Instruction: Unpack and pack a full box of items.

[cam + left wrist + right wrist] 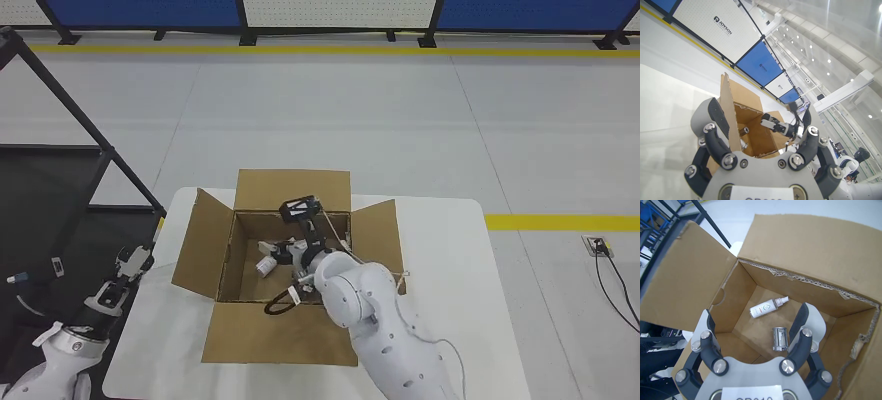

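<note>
An open cardboard box [290, 190] stands on the white table [450, 270], all flaps folded out. On its floor lie a white spray bottle [769, 307] and a grey ribbed metal cylinder [780, 339], a little apart from each other. My right gripper [755, 311] hangs open above the box, higher than its rim, holding nothing; the top view has it [283, 252] over the box opening. My left gripper [133, 260] is open and empty beyond the table's left edge, looking at the box [745, 94] and the right gripper [770, 123] from the side.
A black metal frame [100, 170] rises at the left, close to the left arm. A dark cable loop [280, 303] hangs at the box's near wall. Bare table [450, 330] lies to the right of the box.
</note>
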Tool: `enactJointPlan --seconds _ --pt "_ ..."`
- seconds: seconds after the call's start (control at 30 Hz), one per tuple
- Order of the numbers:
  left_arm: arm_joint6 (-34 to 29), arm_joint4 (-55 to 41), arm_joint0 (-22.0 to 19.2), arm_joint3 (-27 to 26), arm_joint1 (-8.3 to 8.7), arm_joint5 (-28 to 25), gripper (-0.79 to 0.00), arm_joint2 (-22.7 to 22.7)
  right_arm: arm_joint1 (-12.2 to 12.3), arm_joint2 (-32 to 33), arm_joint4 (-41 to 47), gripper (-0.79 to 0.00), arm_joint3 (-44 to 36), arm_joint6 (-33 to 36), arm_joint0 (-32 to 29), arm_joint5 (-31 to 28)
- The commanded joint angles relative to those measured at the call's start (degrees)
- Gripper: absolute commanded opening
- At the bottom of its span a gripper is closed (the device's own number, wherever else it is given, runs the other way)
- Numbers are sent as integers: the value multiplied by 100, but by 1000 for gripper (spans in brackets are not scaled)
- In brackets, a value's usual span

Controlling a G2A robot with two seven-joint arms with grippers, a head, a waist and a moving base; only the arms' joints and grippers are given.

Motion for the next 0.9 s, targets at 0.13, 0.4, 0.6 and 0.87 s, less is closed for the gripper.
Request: enactJointPlan --seconds 0.13,0.4,0.6,0.87 --pt "-162 62 32 -16 14 8 0 12 3 2 -5 0 -70 -14 -20 -4" --pt "-250 272 79 -104 18 55 0 173 65 264 273 0 -578 -190 -358 -221" --pt "-620 673 63 -191 50 7 0 485 207 1015 1061 0 -1756 -167 -1089 -660" --pt "-820 834 -48 -240 74 31 0 834 390 2181 2143 0 -3149 -301 -2172 -1059"
